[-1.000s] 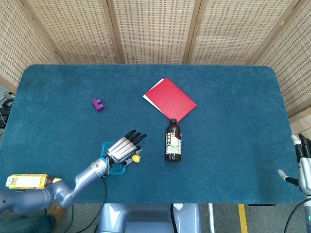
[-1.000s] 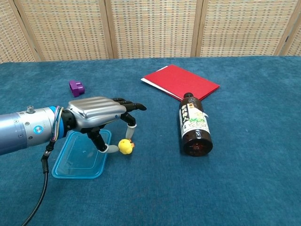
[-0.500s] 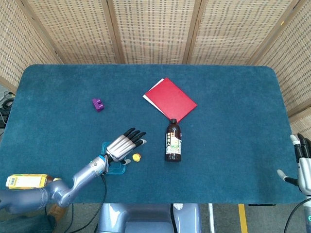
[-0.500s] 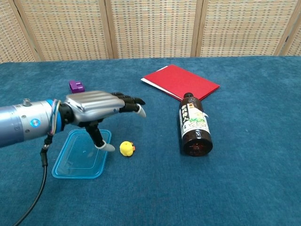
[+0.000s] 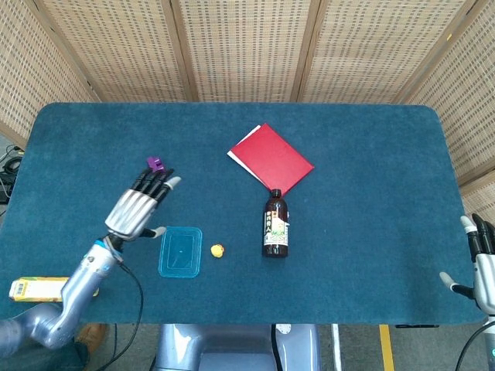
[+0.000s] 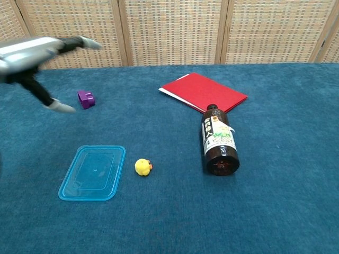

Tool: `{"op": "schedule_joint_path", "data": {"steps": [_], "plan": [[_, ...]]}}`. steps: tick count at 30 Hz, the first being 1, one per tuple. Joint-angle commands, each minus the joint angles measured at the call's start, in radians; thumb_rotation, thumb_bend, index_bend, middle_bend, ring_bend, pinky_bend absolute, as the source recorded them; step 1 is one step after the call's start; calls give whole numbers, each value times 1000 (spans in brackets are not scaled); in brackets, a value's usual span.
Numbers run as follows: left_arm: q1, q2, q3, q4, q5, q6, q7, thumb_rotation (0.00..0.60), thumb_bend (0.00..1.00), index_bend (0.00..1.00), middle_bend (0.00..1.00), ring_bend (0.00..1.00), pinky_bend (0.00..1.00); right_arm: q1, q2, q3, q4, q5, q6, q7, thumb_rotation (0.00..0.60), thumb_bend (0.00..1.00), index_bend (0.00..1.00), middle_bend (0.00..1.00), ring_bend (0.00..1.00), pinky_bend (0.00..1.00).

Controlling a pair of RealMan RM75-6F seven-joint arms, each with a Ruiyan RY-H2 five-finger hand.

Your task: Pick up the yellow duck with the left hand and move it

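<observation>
The small yellow duck lies alone on the blue table cloth, between the clear blue lid and the brown bottle. My left hand is raised well to the left of the duck, fingers spread and holding nothing. In the chest view it is blurred at the top left corner. My right hand hangs at the table's right front edge, fingers apart and empty; the chest view does not show it.
A clear blue lid lies just left of the duck. A brown bottle lies on its side to the right. Behind it is a red booklet. A purple block sits at the left.
My left hand let go of the duck, lifted, and swung away to the left and back. The duck stays on the cloth beside the lid, now uncovered.
</observation>
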Motion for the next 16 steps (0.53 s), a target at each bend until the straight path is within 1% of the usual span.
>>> {"op": "schedule_joint_path", "data": {"steps": [1, 2, 3, 7, 12, 16], "plan": [[149, 131, 42, -114, -36, 148, 13, 600, 134, 0, 0, 0, 0, 0, 1, -2, 5, -6, -1, 8, 600, 0, 29, 0, 0, 0], [189, 154, 56, -124, -35, 187, -10, 600, 134, 0, 0, 0, 0, 0, 2, -3, 6, -8, -2, 11, 600, 0, 29, 0, 0, 0], [242, 181, 85, -132, -18, 238, -52, 600, 133, 0, 0, 0, 0, -2, 4, -5, 7, -15, 1, 17, 600, 0, 29, 0, 0, 0], [349, 216, 153, -109, 54, 324, -171, 600, 133, 0, 0, 0, 0, -6, 14, -11, 3, -43, 13, 39, 600, 0, 29, 0, 0, 0], [399, 219, 176, -90, 96, 363, -236, 600, 133, 0, 0, 0, 0, -10, 20, -15, -1, -55, 19, 49, 600, 0, 28, 0, 0, 0], [419, 219, 176, -77, 121, 378, -244, 600, 134, 0, 0, 0, 0, -12, 25, -15, -4, -54, 21, 55, 600, 0, 28, 0, 0, 0]]}}
